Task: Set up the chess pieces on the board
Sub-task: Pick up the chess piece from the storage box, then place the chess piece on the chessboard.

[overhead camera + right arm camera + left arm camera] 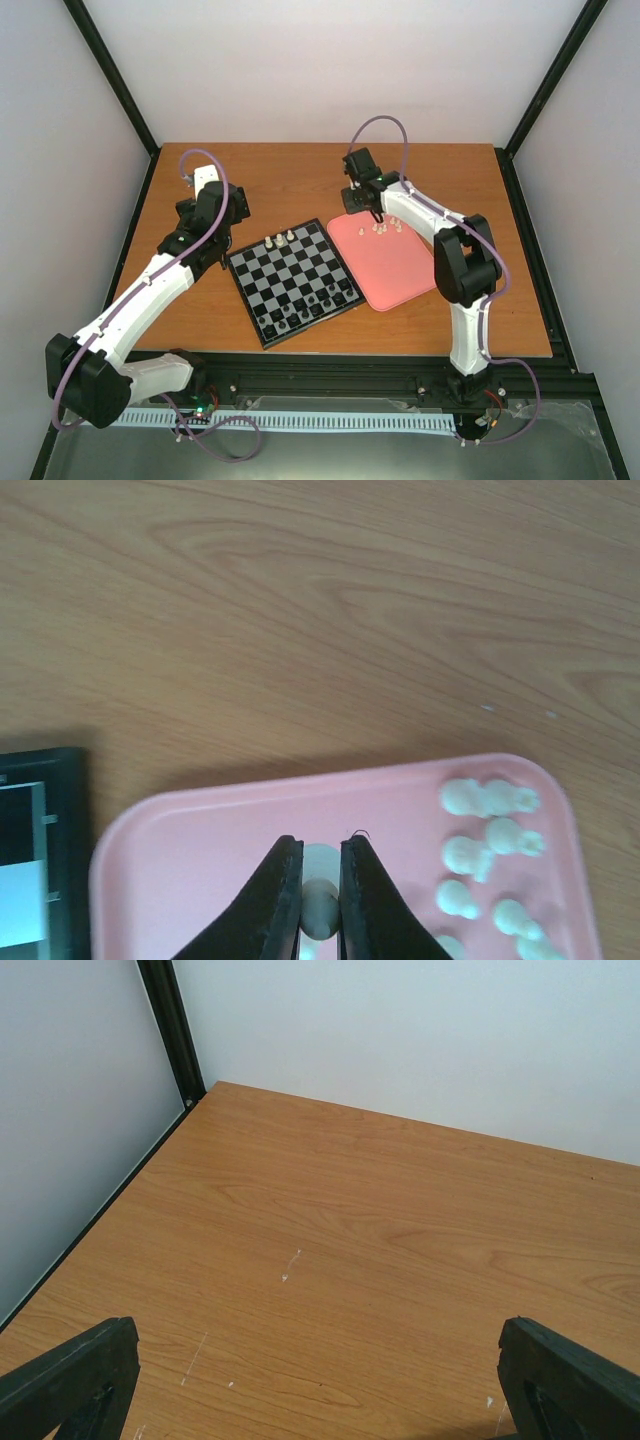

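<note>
Lying in pink tray, chess pieces

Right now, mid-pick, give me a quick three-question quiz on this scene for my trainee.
1. True or false: the left gripper is holding a piece.
2. The right gripper is over: A) the board, B) the pink tray, C) bare table.
3. What is the right gripper shut on?

Key:
1. False. It is open and empty.
2. B.
3. A white chess piece.
</note>
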Controlling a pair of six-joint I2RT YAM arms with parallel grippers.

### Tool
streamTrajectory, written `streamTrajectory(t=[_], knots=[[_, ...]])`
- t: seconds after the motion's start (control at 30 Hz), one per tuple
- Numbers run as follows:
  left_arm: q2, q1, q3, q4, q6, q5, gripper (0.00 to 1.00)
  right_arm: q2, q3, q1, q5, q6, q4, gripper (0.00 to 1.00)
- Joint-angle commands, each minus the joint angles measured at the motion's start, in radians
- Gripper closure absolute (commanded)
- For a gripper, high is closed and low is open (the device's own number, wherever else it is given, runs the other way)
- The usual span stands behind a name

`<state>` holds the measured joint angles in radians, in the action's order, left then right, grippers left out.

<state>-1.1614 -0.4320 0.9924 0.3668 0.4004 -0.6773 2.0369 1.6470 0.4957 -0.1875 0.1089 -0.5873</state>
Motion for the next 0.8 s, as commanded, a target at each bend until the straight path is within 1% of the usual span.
streamTrajectory(t=[0.0,0.3,0.77], knots=[[-0.006,0.007,0.045,-0.014,0.014,-0.014,0.00,0.001,0.039,0.066,0.059,-0.020,0.008,0.91],[0.000,0.007,0.042,-0.011,0.012,-0.015,0.00,0.141,0.194,0.192,0.101,-0.026,-0.029,0.90],[0.011,0.007,0.038,-0.014,0.013,-0.013,0.00,0.250,0.291,0.244,0.181,-0.038,-0.064,0.90]])
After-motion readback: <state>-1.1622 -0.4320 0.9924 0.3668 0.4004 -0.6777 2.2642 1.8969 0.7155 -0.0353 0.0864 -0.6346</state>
